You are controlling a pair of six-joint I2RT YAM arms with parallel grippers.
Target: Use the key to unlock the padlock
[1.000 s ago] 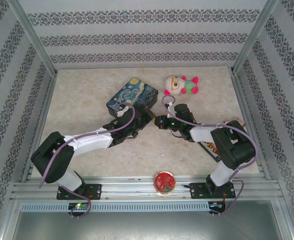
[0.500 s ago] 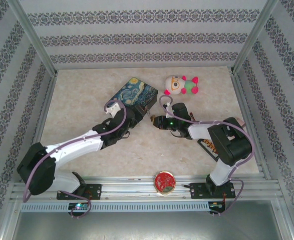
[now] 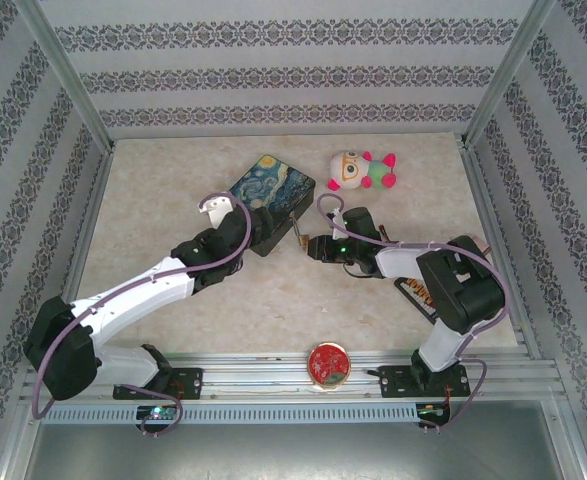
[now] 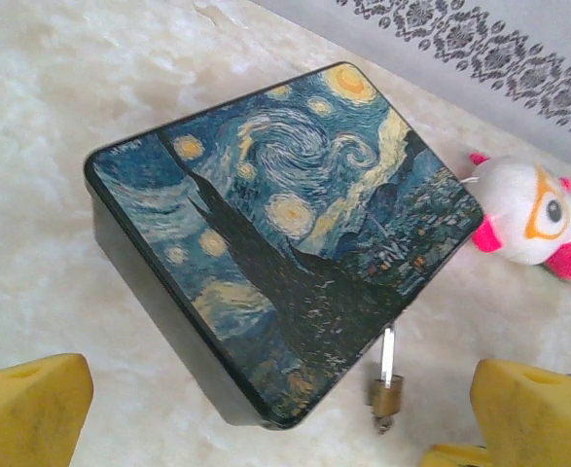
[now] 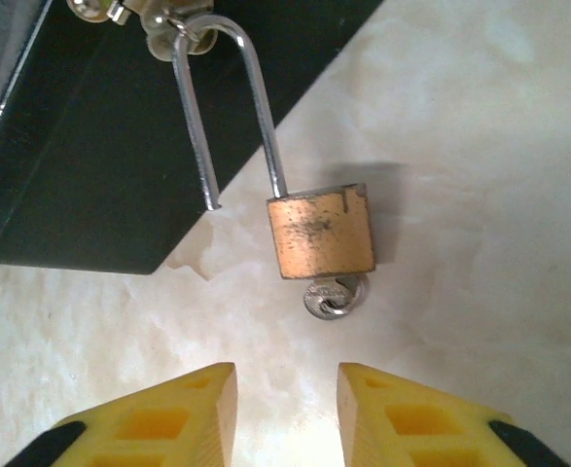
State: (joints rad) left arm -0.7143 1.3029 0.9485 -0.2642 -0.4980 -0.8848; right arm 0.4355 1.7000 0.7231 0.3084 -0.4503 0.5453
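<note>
The small brass padlock (image 5: 321,235), shackle (image 5: 263,117) open and hooked to the starry-night painted tin box (image 4: 285,224), is laid near the middle of the beige marbled desk (image 5: 480,146), the tiny grey metal key (image 5: 332,297) seated in its base. The right arm's yellow fingers (image 5: 168,418) are held apart just before it, the left arm's fingers (image 4: 32,409) apart near the tin.

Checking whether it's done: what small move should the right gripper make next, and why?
Probably back the right gripper away: its jaws are open, on the padlock the shackle's free leg is out of the body, the key in its keyhole.
</note>
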